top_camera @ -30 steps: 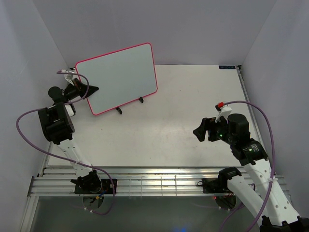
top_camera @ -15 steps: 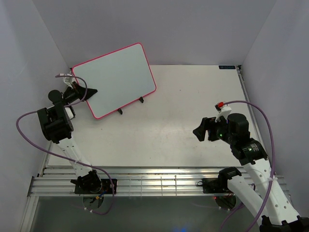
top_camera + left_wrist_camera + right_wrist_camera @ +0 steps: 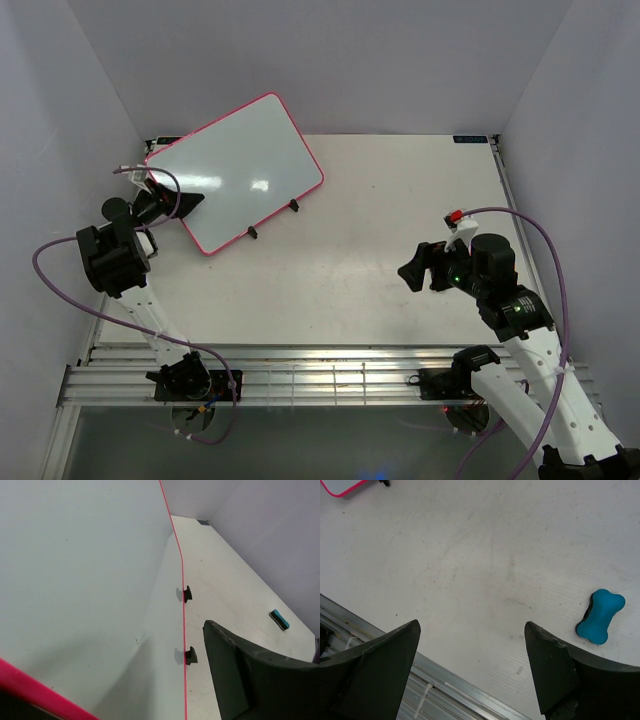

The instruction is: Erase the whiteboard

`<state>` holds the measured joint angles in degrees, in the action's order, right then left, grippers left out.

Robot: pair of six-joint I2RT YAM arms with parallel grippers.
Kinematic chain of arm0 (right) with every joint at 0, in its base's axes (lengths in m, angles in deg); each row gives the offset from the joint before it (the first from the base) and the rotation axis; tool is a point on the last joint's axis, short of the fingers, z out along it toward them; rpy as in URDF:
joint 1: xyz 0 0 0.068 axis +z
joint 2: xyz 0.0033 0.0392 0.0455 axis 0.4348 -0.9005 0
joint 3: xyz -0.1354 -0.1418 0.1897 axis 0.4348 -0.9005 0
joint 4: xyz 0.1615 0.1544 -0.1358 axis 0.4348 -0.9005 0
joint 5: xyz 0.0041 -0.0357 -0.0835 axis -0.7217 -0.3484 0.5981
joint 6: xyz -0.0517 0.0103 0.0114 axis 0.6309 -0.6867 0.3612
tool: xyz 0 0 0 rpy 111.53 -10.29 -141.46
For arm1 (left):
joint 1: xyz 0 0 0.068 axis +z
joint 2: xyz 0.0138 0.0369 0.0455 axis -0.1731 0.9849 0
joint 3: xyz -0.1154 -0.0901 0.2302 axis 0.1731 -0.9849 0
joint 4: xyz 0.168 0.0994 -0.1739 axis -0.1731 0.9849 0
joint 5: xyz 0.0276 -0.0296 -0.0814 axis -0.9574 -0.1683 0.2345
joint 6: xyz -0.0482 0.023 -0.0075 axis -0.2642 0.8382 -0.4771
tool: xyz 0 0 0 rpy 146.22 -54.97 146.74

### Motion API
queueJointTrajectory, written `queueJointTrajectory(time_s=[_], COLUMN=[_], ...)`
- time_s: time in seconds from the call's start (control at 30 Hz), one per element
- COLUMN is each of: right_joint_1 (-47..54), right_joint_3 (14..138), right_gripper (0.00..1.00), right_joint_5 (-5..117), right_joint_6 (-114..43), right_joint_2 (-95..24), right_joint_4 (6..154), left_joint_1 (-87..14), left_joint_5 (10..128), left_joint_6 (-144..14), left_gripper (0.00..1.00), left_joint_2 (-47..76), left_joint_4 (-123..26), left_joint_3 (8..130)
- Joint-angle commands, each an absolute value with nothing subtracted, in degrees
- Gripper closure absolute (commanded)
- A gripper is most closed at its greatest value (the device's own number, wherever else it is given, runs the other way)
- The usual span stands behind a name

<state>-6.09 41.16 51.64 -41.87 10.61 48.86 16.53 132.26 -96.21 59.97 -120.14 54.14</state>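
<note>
since the earlier frames the whiteboard (image 3: 235,172) had swung round further, its top edge tipping back toward the far-left corner and the whole board shifting left, while the left gripper (image 3: 178,205) hung on at its near-left edge and had dropped back a bit with it. the right arm barely budged.

the whiteboard stood at the far left of the table (image 3: 400,230), tilted, propped on two little black feet (image 3: 292,206) along its lower edge. its face looked blank, just a couple of light glares on it. the left gripper's fingers were clamped on the board's pink frame; in the left wrist view the frame (image 3: 35,687) ran right across the near corner with one dark finger (image 3: 250,680) beside it.

the right gripper (image 3: 412,270) hovered over the near-right part of the table, jaws spread wide with nothing between them. in the right wrist view a blue bone-shaped eraser (image 3: 600,616) lay flat on the table, just off to the side of the right finger (image 3: 555,670).
</note>
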Motion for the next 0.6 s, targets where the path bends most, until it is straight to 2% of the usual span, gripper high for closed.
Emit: queueJointTrajectory(time_s=[0.0, 0.23, 0.47, 0.57], right_joint_1=[-5.5, -5.3, -5.2, -4.8], right_joint_3=[41.7, 41.6, 41.5, 41.8], right_gripper=[0.10, 0.10, 0.10, 0.10], right_joint_5=[50.8, 51.0, 51.8, 55.3], right_joint_6=[-41.0, -41.0, -40.7, -40.4], right_joint_2=[11.0, 11.5, 11.4, 11.6], right_joint_4=[51.5, 51.7, 51.6, 50.7], left_joint_1=[16.5, 16.7, 16.9, 16.9], left_joint_5=[132.6, 131.2, 122.5, 117.4], left_joint_6=[-93.3, -90.3, -74.8, -71.7], left_gripper=[0.02, 0.02, 0.02, 0.02], left_joint_2=[57.8, 57.1, 51.5, 47.9], left_joint_4=[-129.0, -126.9, -105.4, -103.3], left_joint_3=[53.4, 51.2, 49.5, 46.9])
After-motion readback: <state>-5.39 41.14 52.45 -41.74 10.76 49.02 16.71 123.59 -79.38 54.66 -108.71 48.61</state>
